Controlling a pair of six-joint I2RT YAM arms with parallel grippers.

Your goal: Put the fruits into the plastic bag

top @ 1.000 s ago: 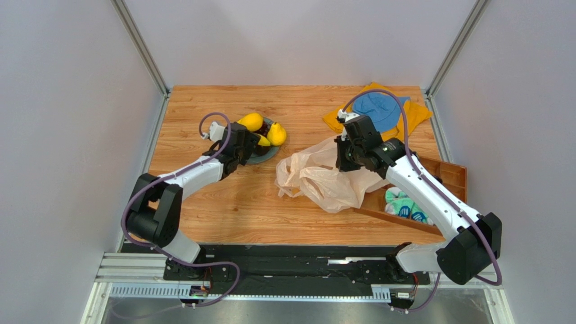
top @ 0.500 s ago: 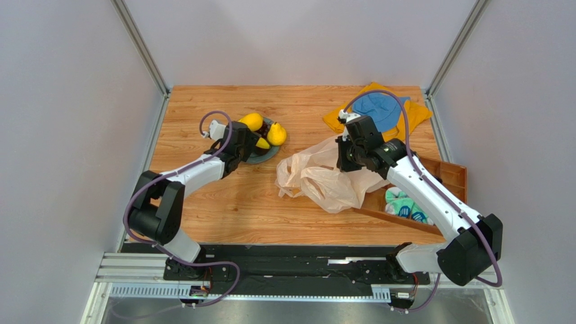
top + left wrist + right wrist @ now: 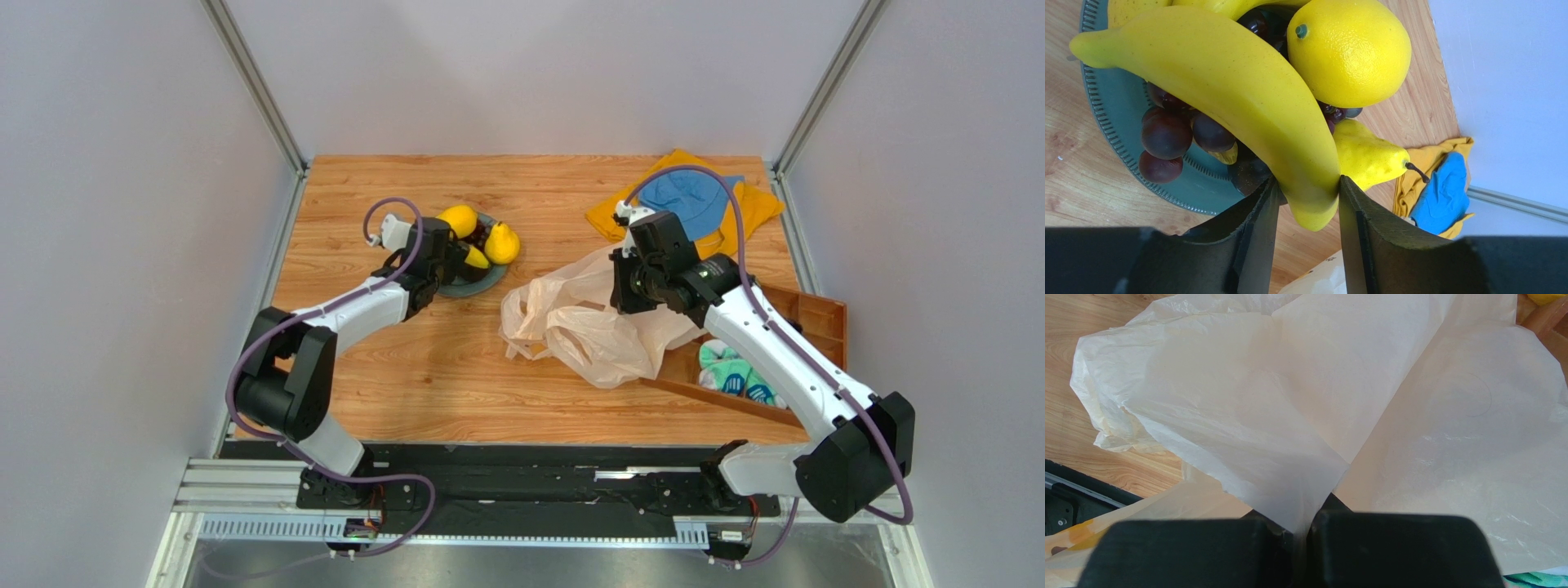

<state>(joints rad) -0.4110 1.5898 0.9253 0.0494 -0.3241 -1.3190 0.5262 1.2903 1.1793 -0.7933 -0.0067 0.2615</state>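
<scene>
Top external view: on the wooden worktop (image 3: 405,368) the left arm reaches to a round grey-blue plate (image 3: 488,282) at the far left, and its left pincer (image 3: 439,257) sits over the near side of the fruit piled there, of which a roundish yellow lemon-like fruit (image 3: 459,219) and a yellow pear (image 3: 502,244) show. The large crinkly translucent peach-beige plastic bag (image 3: 577,321) lies on the worktop right of the plate and apart from it, its right part lifted under the right pincer (image 3: 628,288). Behind it lie an orange cloth (image 3: 751,211) and, on top of that, a blue cloth (image 3: 687,196); a brown wooden tray (image 3: 819,321) holding teal-and-white fabric sits at the right edge. Left wrist view: the two dark fingers of the left pincer (image 3: 1309,180) press on either side of the lower end of a long yellow banana (image 3: 1241,92), gripping it. The banana lies across dark purple grapes (image 3: 1165,131) on the plate (image 3: 1112,116), with the lemon-like fruit (image 3: 1349,52) and the pear (image 3: 1364,159) just beside it. All the fruit is on the plate. Right wrist view: the right pincer (image 3: 1303,523) is closed on a fold of the plastic bag (image 3: 1290,404), which fans upward from the pinched point.
</scene>
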